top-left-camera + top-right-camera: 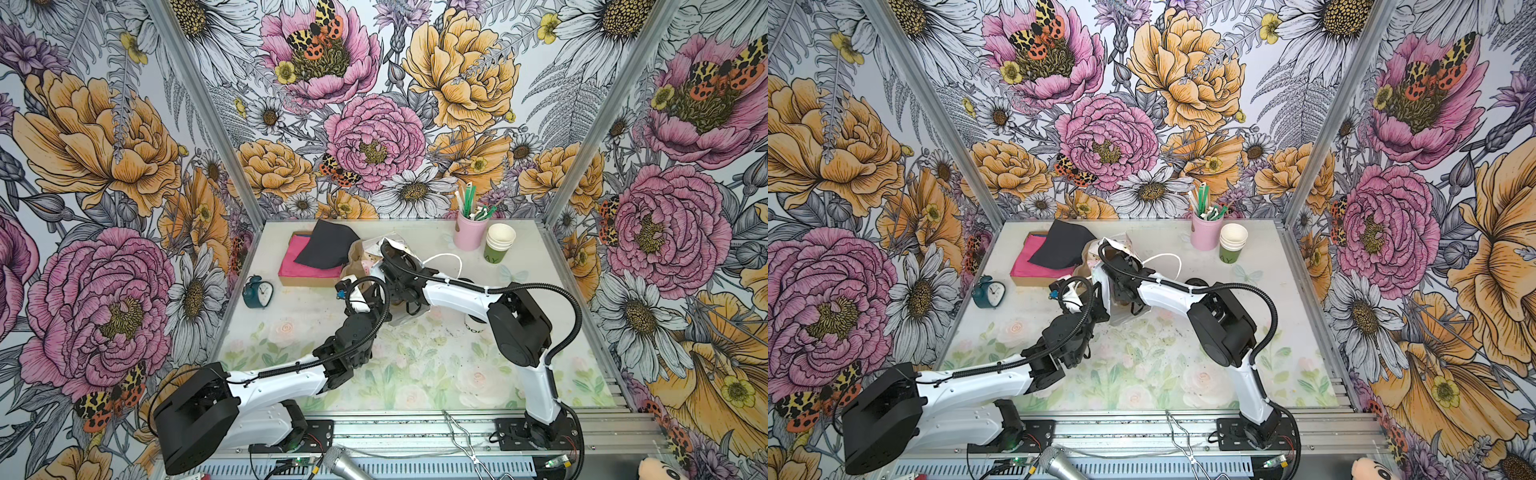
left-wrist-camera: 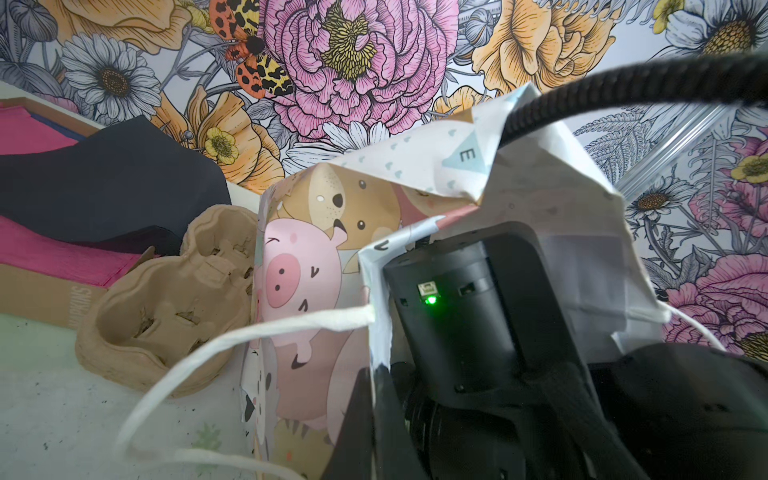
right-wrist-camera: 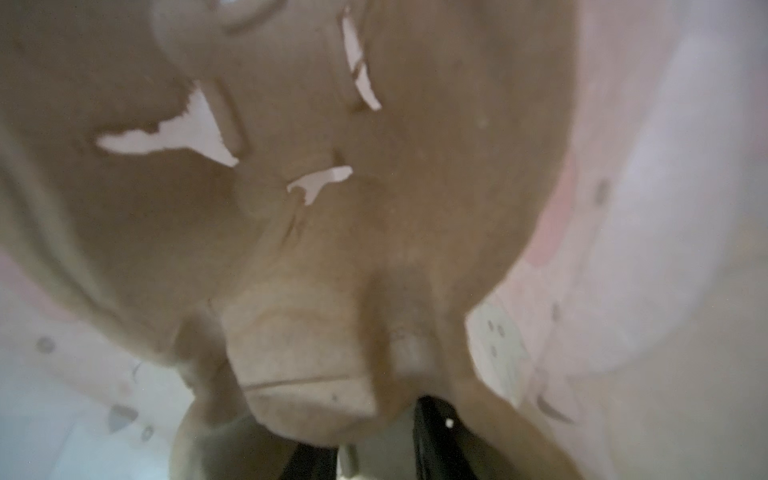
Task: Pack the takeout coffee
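Top view shows the takeout coffee [image 1: 473,323] on the table [image 1: 415,365]. Only a patch of whitish wall with dark letters peeks out under the right forearm, well behind the right claw [image 3: 370,449] and outside the cartoon-animal gift bag [image 2: 307,291] that the claw reaches into. Whether the cup stands or lies I cannot tell. Inside the bag, the right wrist view is blurred. Black fingers [image 3: 432,432] sit on either side of the central ridge of a brown pulp carrier [image 3: 374,208], not yet clamped on it. The left claw [image 2: 376,399] is pinched together on the bag's near rim, just beside the right wrist. Past the bag from the left claw, a second carrier [image 2: 166,316] rests against the bag's wall.
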